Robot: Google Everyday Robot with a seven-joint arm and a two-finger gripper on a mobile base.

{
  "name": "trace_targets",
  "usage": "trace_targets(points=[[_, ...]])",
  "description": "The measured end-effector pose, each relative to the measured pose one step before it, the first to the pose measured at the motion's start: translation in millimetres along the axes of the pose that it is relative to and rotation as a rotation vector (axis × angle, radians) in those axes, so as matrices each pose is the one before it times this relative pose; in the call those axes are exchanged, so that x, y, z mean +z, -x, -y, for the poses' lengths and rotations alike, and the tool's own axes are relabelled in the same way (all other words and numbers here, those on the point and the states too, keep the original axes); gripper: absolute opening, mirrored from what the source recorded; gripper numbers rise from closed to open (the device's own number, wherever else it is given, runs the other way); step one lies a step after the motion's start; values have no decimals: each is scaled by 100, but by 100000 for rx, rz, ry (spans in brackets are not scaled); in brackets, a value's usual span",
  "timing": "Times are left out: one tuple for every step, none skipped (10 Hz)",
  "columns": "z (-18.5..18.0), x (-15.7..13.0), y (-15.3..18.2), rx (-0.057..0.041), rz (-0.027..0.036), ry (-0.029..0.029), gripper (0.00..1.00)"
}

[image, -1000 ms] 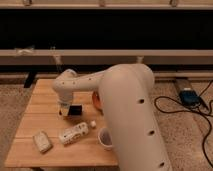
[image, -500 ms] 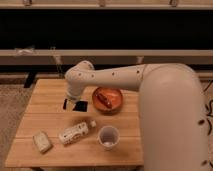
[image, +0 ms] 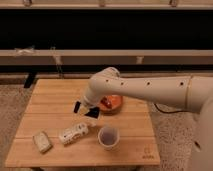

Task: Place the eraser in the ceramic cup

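Observation:
My gripper [image: 85,109] hangs over the middle of the wooden table [image: 50,102], at the end of the white arm that reaches in from the right. It is shut on the black eraser [image: 93,113], which it holds above the tabletop. The white ceramic cup [image: 108,137] stands upright near the table's front edge, below and to the right of the gripper and apart from it. The cup's inside looks dark.
An orange-brown bowl [image: 114,104] with something red in it sits just right of the gripper, partly behind the arm. A white bottle [image: 73,133] lies on its side left of the cup. A pale beige packet [image: 42,141] lies at the front left.
The arm has swung right and a little toward the front, carrying the black eraser from the table's left-middle toward the cup. The other things have not moved on the table.

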Motion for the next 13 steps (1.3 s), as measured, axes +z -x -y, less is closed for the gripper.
trace_targets(points=[[-814, -557, -650, 1687, 1374, -430, 0], [-755, -742, -1224, 2632, 1072, -842, 0], [-397, -356, -659, 1589, 499, -614, 0], [-609, -228, -500, 1532, 549, -341, 0], [-434, -398, -725, 1713, 500, -725, 0], [-372, -555, -881, 2377, 572, -1230, 0], [-259, -210, -287, 855, 377, -411, 0], [-189, -408, -541, 1590, 477, -784, 0], [-78, -379, -399, 1314, 694, -777, 0], [-83, -251, -126, 576, 785, -627, 0], [-12, -198, -86, 213, 438, -474, 0], [-5, -347, 11, 149, 724, -787, 0], [-21, -259, 1, 244, 580, -519, 0]])
